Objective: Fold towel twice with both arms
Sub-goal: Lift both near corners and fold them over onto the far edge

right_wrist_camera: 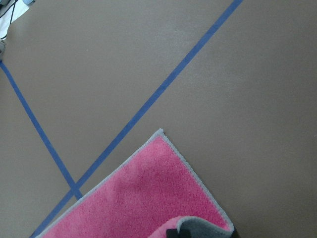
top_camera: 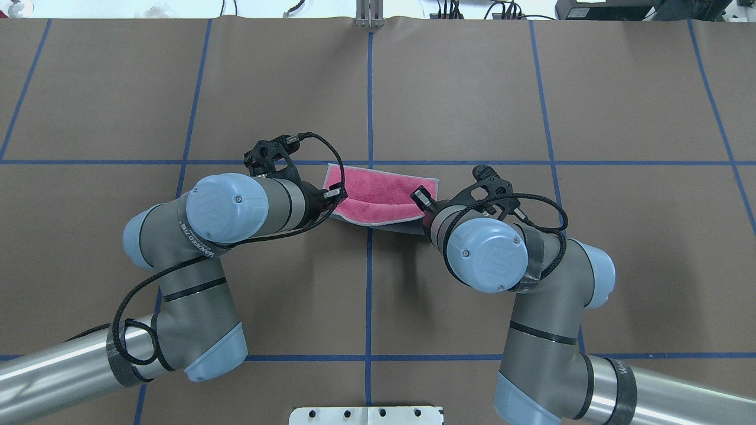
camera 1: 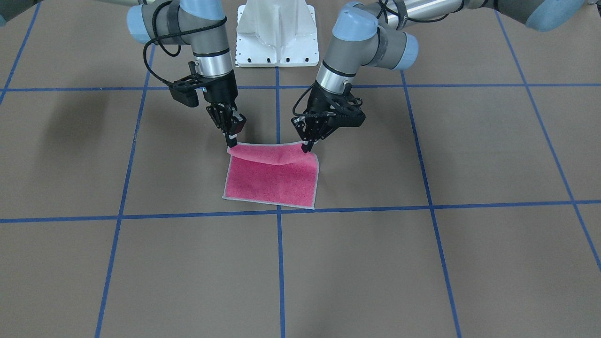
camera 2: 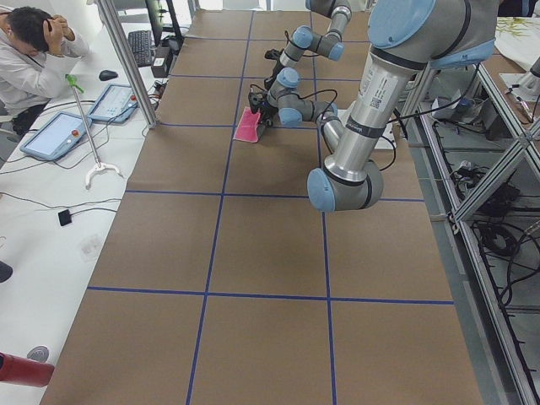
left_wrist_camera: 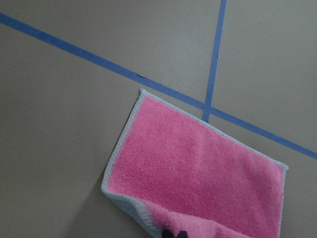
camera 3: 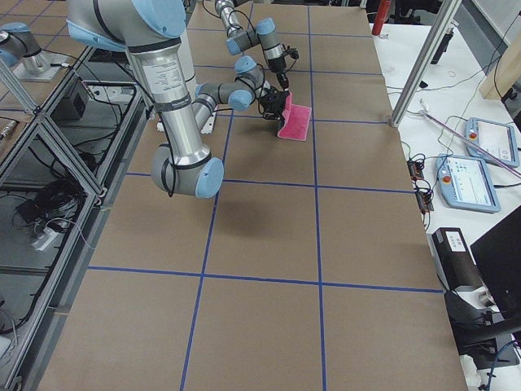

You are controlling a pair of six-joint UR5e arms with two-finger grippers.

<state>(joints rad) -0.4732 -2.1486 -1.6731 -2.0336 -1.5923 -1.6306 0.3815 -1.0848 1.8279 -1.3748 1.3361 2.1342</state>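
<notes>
Now the small square pink terry towel (camera 1: pixel 272 180) lies on the brown table with blue tape lines (camera 1: pixel 422 263), its robot-side edge raised. The black left gripper (camera 1: pixel 307 146) and black right gripper (camera 1: pixel 231 140) each clamp one corner. If one gripper travels faster, the fold may go crooked; a shallow pinch could slip.

Bright, even light from above fills all 6 views. The brown paper-covered table (camera 1: pixel 422 263) carries only soft, faint shadows beneath the silver-grey tubular arms (top_camera: pixel 53 363), whose metal tubes show white glare streaks. Both wrist views render the small pink terry-cloth towel (left_wrist_camera: pixel 198 168) crisply, softening slightly at the bottom edge.
</notes>
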